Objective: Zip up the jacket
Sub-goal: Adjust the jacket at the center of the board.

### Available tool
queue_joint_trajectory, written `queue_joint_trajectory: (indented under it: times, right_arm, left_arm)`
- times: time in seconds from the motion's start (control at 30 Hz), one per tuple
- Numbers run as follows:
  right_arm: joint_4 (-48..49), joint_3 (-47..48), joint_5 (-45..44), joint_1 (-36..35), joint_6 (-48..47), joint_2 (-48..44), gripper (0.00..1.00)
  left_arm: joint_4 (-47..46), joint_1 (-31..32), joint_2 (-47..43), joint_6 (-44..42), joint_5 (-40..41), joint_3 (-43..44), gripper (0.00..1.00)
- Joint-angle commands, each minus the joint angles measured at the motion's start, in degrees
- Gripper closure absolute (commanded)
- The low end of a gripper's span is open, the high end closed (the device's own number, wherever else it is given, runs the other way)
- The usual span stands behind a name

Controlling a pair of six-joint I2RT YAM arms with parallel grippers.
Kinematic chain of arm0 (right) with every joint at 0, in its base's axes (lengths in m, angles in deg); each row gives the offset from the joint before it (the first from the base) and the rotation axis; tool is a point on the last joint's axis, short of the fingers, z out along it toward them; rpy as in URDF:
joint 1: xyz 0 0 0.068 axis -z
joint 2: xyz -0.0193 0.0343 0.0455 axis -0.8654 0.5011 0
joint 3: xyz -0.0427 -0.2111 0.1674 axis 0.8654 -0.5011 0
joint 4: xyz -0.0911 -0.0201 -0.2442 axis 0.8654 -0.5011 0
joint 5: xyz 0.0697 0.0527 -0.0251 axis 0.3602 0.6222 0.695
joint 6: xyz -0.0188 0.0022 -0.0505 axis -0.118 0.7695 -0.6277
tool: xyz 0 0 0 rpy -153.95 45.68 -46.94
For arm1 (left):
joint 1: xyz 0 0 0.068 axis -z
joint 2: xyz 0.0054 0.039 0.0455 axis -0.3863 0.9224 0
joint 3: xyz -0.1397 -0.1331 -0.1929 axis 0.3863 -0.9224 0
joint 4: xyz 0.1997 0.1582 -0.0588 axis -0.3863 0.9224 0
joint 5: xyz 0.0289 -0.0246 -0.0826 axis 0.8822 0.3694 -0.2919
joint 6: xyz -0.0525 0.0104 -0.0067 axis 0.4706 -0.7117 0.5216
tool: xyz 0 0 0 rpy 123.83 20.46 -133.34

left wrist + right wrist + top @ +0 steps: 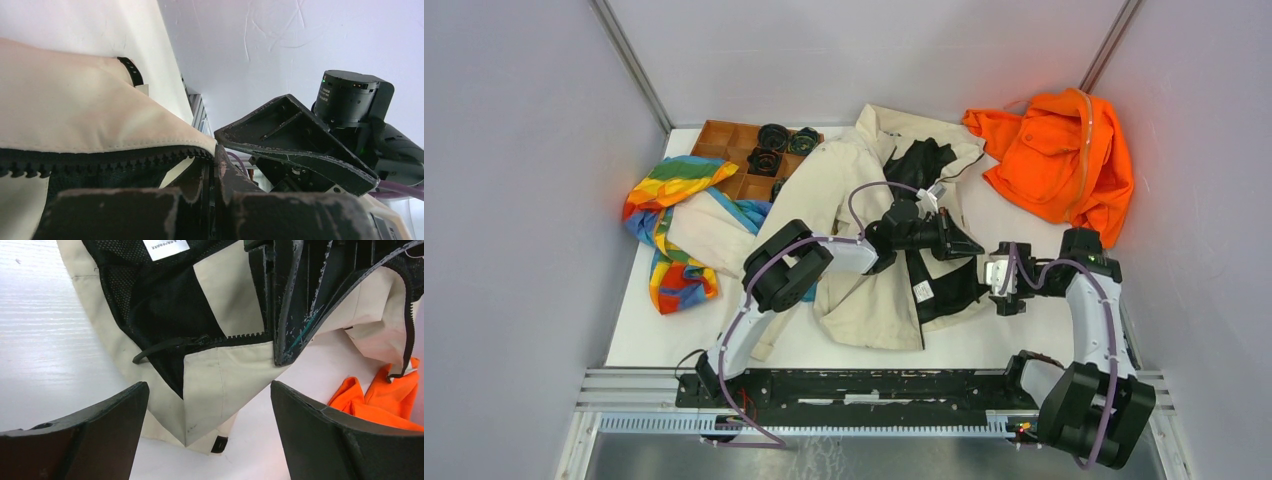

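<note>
White surface (1014, 345) enclosed by pale grey walls.

**Top external view.** The beige jacket (864, 290) lies open at mid-surface, its black lining (924, 165) exposed. An orange garment (1054, 155) rests at the far right and a rainbow-striped cloth (669, 215) at the left. A brown compartment tray (724, 150) holding dark round objects (772, 135) sits just behind the cloth. The left pincer (966, 244) reaches across the jacket's open front. The right pincer (996, 278) hangs just beside the jacket's right edge; contact with the cloth cannot be judged from above.

**Left wrist view.** The left pincer is pressed together on the jacket's front edge. The zipper teeth (100, 162) run along that edge straight into the pinch. The right pincer appears close by on the right, apart from the fabric.

**Right wrist view.** The right pincer's two fingers (95, 430) are spread wide with nothing between them, above the jacket's lower corner. The zipper pull (160, 347) lies against the black lining, near a white label (165, 246). The left pincer clamps the neighbouring zipper edge at upper right.
</note>
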Motion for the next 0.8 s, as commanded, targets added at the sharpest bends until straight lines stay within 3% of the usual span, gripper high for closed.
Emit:
queue_joint_trajectory:
  times: [0.0, 0.17, 0.5, 0.77]
  right_arm:
    - [7.7, -3.3, 0.9, 0.2, 3.6, -2.6, 0.02]
    - [22.6, -8.4, 0.0, 0.2, 15.7, -7.4, 0.03]
    - [27.8, -9.8, 2.1, 0.2, 24.5, -11.4, 0.11]
    - [29.5, -10.1, -0.2, 0.5, 30.7, -11.7, 0.21]
  left_arm:
    - [-1.7, -0.3, 0.9, 2.6, -1.5, 2.5, 0.98]
    - [-1.8, -0.3, 0.9, 3.0, -2.0, 2.4, 0.98]
    - [-3.0, -0.1, 1.7, 4.2, -1.8, 2.3, 0.94]
    - [-2.6, -0.1, 1.9, 4.1, -1.4, 2.0, 0.83]
